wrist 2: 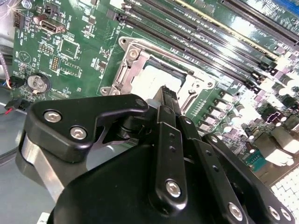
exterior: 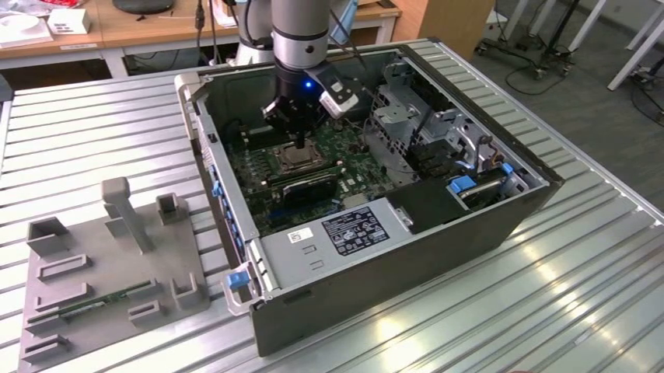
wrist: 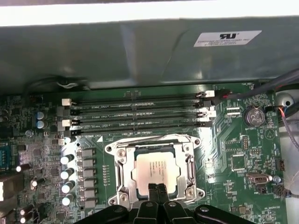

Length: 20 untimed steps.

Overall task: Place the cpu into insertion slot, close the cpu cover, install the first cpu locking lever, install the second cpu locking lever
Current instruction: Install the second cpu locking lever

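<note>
The setting is a workshop with wooden desks at the far side and a ribbed, silvery metal worktop carrying the work. On it lies an open dark grey computer case, side panel off, with the green motherboard exposed inside. At the exterior view's left, well apart from the case, sits a grey moulded fixture tray with upright posts.

The grey-and-black robot arm reaches down into the case from the far side. Its black hand hangs directly above the socket area of the board.

In the first wrist view the small square silvery-grey cpu lies flat within the square metal-rimmed insertion slot. The thin silvery cpu cover frames the chip on all sides and appears to lie down around it; whether it is latched cannot be told. The long black memory slots run parallel just beyond the socket, between it and the case wall.

The fingertips of the hand are pressed together with nothing between them, positioned at the near edge of the chip; whether they touch it cannot be told. In the second wrist view the same hand stands over the socket with its black linkage in the foreground, the slot's metal rim visible beyond it.
</note>
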Each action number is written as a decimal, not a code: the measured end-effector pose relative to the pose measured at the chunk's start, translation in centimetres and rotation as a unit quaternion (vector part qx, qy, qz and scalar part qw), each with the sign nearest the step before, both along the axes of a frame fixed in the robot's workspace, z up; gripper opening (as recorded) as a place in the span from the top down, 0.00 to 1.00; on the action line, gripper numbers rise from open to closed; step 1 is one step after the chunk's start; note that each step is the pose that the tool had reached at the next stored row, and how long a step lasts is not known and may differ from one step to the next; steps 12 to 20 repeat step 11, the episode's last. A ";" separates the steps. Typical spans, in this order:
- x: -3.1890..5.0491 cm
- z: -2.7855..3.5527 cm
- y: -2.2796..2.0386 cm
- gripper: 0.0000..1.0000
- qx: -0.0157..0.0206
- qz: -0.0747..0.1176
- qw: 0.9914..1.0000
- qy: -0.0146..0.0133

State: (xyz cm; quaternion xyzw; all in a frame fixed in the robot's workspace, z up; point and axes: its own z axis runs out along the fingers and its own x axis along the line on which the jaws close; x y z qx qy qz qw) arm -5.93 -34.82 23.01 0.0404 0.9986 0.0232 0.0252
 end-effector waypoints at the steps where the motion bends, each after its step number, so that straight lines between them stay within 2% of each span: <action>1: 0.01 -0.01 0.03 0.89 0.000 0.000 1.000 0.000; 20: 0.01 -0.01 0.09 0.89 0.000 0.000 1.000 0.000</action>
